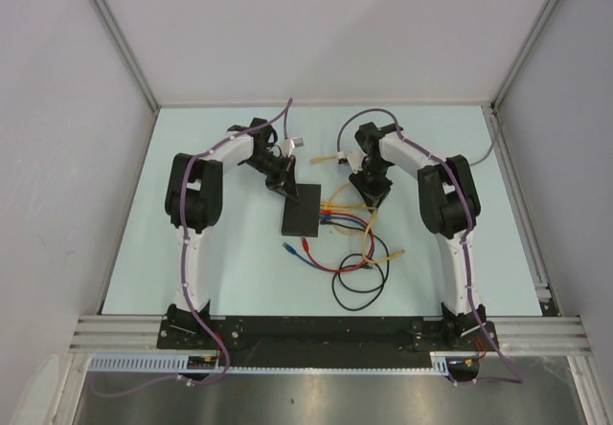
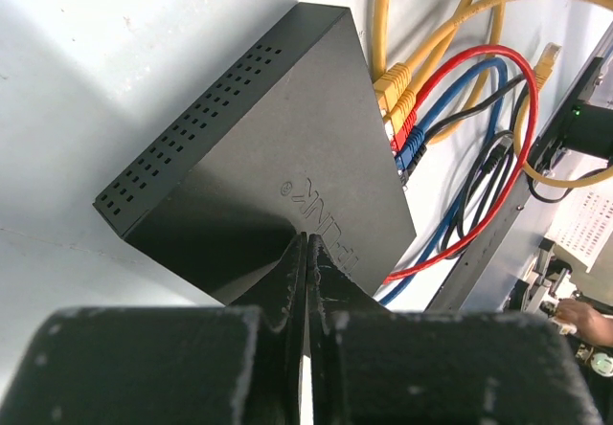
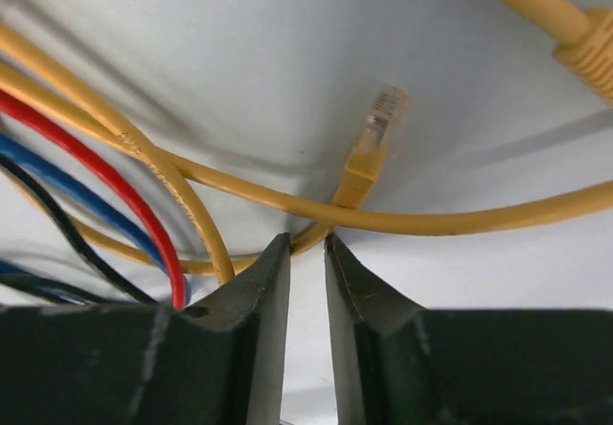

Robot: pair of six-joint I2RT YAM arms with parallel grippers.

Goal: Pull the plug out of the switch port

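Note:
The switch, a flat matte-black box, lies mid-table with vent holes along one side. Yellow, red and blue plugs sit in the ports on its right edge. My left gripper is shut, its tips resting on the switch's top near its far end, with nothing between them. My right gripper hangs over the cables right of the switch. Its jaws stand a narrow gap apart, a yellow cable crossing just beyond the tips. A loose yellow plug lies past it.
Red, blue and black cables run left of my right fingers. A loop of red and black cable lies nearer the bases, with loose cable ends beside it. White walls enclose the table; a rail runs along its near edge.

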